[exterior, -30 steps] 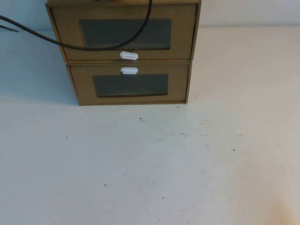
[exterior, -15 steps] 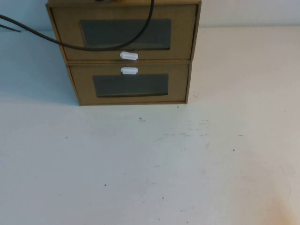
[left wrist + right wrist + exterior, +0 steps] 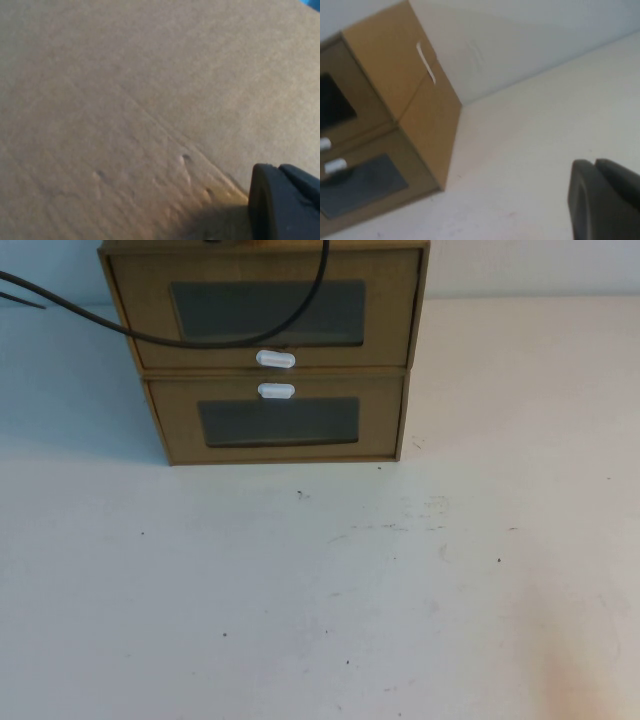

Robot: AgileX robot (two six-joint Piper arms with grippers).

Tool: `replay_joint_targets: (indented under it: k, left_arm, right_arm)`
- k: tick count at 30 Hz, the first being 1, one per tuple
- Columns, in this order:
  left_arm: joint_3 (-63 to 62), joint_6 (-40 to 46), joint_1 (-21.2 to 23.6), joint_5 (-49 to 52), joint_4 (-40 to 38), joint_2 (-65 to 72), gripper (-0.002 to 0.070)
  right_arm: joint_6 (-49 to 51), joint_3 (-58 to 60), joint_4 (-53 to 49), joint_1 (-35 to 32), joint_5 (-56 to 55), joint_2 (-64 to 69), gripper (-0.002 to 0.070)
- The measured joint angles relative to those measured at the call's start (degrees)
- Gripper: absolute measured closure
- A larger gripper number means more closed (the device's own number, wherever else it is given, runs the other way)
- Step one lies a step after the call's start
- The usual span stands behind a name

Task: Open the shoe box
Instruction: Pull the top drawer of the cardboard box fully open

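Note:
Two brown cardboard shoe boxes stand stacked at the back of the white table point(image 3: 320, 590). The upper box point(image 3: 390, 310) and the lower box point(image 3: 380, 420) each have a dark window and a white handle, the upper handle point(image 3: 275, 359) just above the lower handle point(image 3: 276, 391). Both fronts sit flush and closed. Neither gripper shows in the high view. My left gripper point(image 3: 278, 170) is shut, hovering close over a bare cardboard surface point(image 3: 125, 100). My right gripper point(image 3: 594, 162) is shut and empty, over the table to the right of the boxes point(image 3: 427, 125).
A black cable point(image 3: 200, 340) sweeps from the left across the upper box's window and up past its top edge. A white wall point(image 3: 520, 40) runs behind the boxes. White table surface stretches in front of and to the right of the boxes.
The boxes have not moved. A faint brownish shade has spread over the table's front right corner in the high view.

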Motion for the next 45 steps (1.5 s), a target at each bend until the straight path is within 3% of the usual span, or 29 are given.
replay_joint_targets:
  k: [6, 10, 19, 29, 37, 45]
  left_arm:
    - [0.0, -0.52, 0.0, 0.0, 0.0, 0.0, 0.068]
    - [0.0, -1.44, 0.0, 0.0, 0.0, 0.0, 0.068]
    - [0.0, -1.89, 0.0, 0.0, 0.0, 0.0, 0.068]
    - [0.0, -2.18, 0.0, 0.21, 0.0, 0.0, 0.068]
    - [-0.14, -2.67, 0.0, 0.44, 0.0, 0.0, 0.068]
    - [-0.14, -3.91, 0.0, 0.67, 0.0, 0.0, 0.068]
  right_arm:
    - [0.0, 0.0, 10.88, 0.0, -2.72, 0.0, 0.069]
    - [0.0, -4.42, 13.14, 0.0, 4.79, 1.58, 0.069]
    - [-5.5, -24.68, 4.45, 0.0, 28.15, 24.01, 0.0689]
    - [-19.62, -39.45, 5.37, 1.79, 37.05, 49.13, 0.0689]
    - [-17.54, -50.62, 0.71, 19.62, 31.46, 64.44, 0.0689]
    - [-1.02, -61.58, -23.03, 38.88, 27.08, 77.99, 0.0689]
